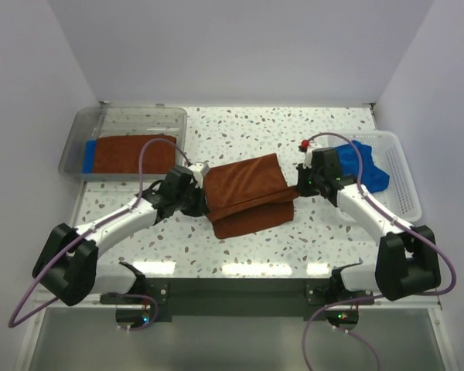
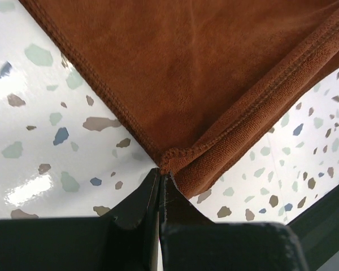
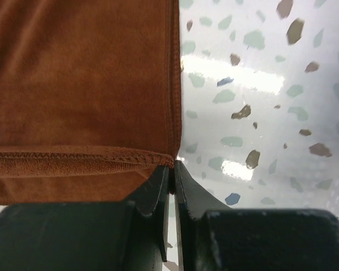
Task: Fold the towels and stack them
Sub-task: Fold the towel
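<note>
A rust-brown towel (image 1: 247, 193) hangs folded over itself above the middle of the table, its lower layer resting on the tabletop. My left gripper (image 1: 199, 195) is shut on the towel's left corner (image 2: 169, 155). My right gripper (image 1: 299, 184) is shut on its right corner (image 3: 170, 160). Both pairs of jaws stand pressed together with the hemmed edge pinched at their tips. Another brown towel (image 1: 133, 153) lies folded on a blue one (image 1: 88, 155) in the clear tray. A crumpled blue towel (image 1: 365, 164) lies in the white basket.
The clear plastic tray (image 1: 124, 116) stands at the back left. The white mesh basket (image 1: 402, 178) stands at the right edge, close behind my right arm. The tabletop is white terrazzo (image 1: 247, 131), walled at the back and both sides.
</note>
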`<state>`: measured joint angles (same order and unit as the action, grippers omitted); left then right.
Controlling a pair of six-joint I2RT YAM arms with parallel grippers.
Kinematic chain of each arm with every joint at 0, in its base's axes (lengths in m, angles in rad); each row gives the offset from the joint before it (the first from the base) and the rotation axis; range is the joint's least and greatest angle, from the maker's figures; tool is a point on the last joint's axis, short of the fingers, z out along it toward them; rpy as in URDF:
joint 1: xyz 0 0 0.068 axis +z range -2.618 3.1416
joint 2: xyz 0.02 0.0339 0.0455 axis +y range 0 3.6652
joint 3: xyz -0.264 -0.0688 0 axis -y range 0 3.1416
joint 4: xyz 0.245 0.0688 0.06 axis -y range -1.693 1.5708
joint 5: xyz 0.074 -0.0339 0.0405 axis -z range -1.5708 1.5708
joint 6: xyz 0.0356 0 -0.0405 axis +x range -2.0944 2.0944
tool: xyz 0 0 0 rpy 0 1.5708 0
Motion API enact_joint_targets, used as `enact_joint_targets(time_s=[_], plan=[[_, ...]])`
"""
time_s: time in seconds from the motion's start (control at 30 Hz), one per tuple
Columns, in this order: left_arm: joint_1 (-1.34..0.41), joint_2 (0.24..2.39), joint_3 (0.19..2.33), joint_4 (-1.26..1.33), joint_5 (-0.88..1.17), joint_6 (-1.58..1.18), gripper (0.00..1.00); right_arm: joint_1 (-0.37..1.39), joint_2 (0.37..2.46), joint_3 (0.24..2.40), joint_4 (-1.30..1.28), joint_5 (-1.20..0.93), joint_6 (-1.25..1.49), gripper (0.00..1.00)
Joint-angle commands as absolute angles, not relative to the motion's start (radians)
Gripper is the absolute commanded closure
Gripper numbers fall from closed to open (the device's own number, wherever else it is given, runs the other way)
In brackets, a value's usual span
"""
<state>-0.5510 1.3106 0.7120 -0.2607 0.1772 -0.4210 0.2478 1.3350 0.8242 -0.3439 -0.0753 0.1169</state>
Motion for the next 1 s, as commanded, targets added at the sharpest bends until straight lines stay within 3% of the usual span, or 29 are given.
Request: enact_joint_targets(time_s=[0.0, 0.37, 0.47, 0.5, 0.63, 0.7, 0.73, 0.77, 0.83, 0.97], plan=[[-0.554, 1.247, 0.775, -0.362, 0.094, -0.419, 1.0, 0.225, 1.261, 0.908, -0.293, 0.029, 0.1, 0.93], [-0.67, 1.243, 0.628, -0.312, 0.078, -0.448, 0.97, 0.224, 1.212, 0.752, -0.296, 0.014, 0.149, 0.92], [-0.684, 1.247, 0.597, -0.308, 0.078, -0.457, 0.87, 0.225, 1.206, 0.73, -0.34, 0.003, 0.169, 0.89], [-0.687, 1.243, 0.595, -0.313, 0.078, -0.459, 0.77, 0.224, 1.2, 0.727, -0.356, -0.017, 0.17, 0.88], [-0.696, 1.191, 0.61, -0.353, 0.078, -0.466, 0.55, 0.225, 1.132, 0.721, -0.434, -0.058, 0.186, 0.75], [-0.696, 1.14, 0.632, -0.386, 0.078, -0.471, 0.37, 0.23, 1.092, 0.722, -0.452, -0.098, 0.195, 0.69], [-0.698, 1.122, 0.638, -0.397, 0.075, -0.48, 0.33, 0.232, 1.059, 0.727, -0.459, -0.107, 0.198, 0.6], [-0.698, 1.088, 0.65, -0.411, 0.071, -0.485, 0.3, 0.232, 1.046, 0.741, -0.466, -0.11, 0.193, 0.58], [-0.696, 1.057, 0.663, -0.42, 0.054, -0.512, 0.22, 0.232, 1.031, 0.762, -0.482, -0.114, 0.184, 0.56], [-0.695, 1.06, 0.707, -0.4, -0.038, -0.564, 0.21, 0.232, 1.058, 0.804, -0.434, -0.121, 0.14, 0.55]])
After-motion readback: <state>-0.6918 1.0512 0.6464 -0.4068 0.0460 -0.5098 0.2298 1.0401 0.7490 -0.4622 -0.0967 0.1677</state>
